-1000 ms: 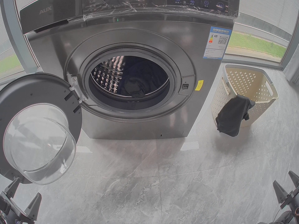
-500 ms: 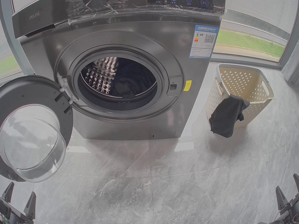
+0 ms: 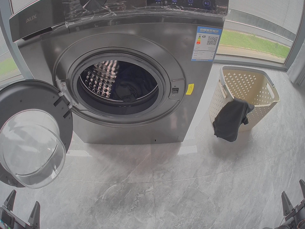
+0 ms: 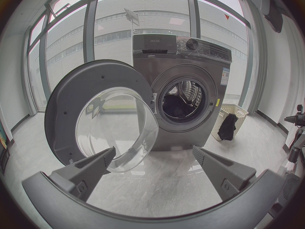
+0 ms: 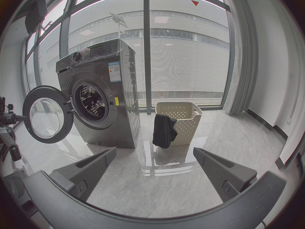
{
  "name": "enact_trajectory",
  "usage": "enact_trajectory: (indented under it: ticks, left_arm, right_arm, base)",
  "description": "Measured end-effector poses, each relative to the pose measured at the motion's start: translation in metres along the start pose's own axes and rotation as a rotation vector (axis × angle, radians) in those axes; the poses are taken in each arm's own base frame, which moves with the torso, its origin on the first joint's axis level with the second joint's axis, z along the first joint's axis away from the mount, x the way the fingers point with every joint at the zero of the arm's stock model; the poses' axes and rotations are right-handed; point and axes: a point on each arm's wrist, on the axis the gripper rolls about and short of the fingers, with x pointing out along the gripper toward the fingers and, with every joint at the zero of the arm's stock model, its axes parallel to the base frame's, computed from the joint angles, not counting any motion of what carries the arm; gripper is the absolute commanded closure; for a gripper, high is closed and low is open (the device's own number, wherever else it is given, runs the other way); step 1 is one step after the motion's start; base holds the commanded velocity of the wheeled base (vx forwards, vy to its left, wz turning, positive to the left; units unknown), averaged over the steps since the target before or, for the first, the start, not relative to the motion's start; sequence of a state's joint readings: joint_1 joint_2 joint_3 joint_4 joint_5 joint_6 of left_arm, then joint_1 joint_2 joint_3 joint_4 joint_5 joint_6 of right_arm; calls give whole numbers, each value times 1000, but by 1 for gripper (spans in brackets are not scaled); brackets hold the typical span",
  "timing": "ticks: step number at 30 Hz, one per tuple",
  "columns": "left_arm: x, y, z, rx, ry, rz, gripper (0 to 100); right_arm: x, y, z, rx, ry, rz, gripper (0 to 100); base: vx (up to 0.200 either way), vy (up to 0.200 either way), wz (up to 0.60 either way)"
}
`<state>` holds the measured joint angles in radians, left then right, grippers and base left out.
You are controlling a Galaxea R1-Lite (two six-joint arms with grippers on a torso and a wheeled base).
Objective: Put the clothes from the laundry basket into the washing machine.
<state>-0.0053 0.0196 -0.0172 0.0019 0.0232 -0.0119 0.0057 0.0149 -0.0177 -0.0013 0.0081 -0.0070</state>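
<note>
A grey front-loading washing machine (image 3: 127,42) stands ahead, its round door (image 3: 31,137) swung wide to the left. Dark clothes (image 3: 127,91) lie inside the drum. To the machine's right sits a cream laundry basket (image 3: 254,89) with a black garment (image 3: 230,120) draped over its front rim. My left gripper (image 3: 22,205) is open low at the near left, below the door. My right gripper (image 3: 295,196) is open at the near right, well short of the basket. In the right wrist view the black garment (image 5: 163,131) hangs down the basket (image 5: 182,121) front.
Grey marble floor (image 3: 165,182) spreads between me and the machine. Tall windows stand behind the machine and the basket. The open door (image 4: 95,115) juts out over the floor on the left side.
The whole head view has shifted: machine and basket sit slightly further left and lower, so the camera moved. Both grippers stay open at the bottom corners.
</note>
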Motion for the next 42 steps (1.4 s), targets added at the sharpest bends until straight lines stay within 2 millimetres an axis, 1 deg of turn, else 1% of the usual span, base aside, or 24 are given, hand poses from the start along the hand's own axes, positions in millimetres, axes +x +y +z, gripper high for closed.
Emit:
enact_trajectory:
  ticks: [42]
  left_arm:
    - [-1,0,0,-19,-6,11,0]
  right_arm:
    - [0,0,0,3,-1,-1,0]
  base:
    - [0,-200,0]
